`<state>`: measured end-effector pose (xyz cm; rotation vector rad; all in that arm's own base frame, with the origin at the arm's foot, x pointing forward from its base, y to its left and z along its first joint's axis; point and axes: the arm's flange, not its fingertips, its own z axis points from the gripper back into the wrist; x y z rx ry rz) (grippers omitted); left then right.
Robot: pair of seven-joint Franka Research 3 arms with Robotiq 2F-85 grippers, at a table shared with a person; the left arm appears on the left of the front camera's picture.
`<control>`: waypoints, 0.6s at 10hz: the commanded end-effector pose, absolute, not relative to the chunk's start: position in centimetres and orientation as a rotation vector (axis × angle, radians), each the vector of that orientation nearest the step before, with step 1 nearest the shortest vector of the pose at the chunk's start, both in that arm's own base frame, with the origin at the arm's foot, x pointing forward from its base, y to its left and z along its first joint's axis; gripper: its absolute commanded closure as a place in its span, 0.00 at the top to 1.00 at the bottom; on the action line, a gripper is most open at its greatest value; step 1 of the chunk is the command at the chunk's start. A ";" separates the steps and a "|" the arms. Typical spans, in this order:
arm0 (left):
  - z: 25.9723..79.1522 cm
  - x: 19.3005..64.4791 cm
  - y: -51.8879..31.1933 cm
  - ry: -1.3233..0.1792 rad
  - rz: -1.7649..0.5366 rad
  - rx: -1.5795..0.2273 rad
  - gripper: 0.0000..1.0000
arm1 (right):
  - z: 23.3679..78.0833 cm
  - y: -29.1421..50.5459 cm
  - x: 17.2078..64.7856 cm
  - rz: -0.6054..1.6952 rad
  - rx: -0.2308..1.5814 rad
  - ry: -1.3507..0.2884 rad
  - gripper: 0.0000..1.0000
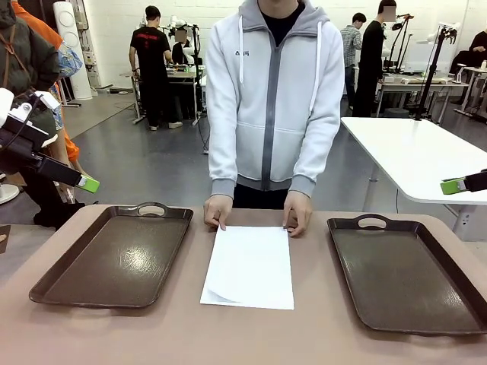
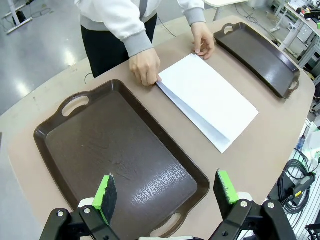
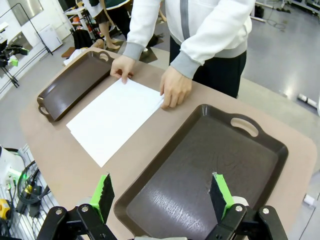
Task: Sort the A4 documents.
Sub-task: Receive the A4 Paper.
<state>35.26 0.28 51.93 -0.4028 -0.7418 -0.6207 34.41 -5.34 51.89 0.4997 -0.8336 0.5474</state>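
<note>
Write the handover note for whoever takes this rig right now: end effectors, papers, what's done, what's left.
Left end effector: open, holding nothing, raised over the left tray.
Right end effector: open, holding nothing, raised over the right tray.
Papers: one stack flat on the table between the trays. A person presses one hand on one far corner and the other hand on the other far corner.
Done: nothing yet; no sheet lies in either tray.
Left: all the sorting.
</note>
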 end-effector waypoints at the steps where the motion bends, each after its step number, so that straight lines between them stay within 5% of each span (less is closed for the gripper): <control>1: 51.8 35.4 0.5 -0.742 -0.630 -0.409 1.00 | 51.8 -5.3 34.5 0.553 0.519 -0.837 1.00; 6: 51.8 35.4 0.5 -0.742 -0.630 -0.409 1.00 | 51.8 -5.3 34.5 0.553 0.519 -0.837 1.00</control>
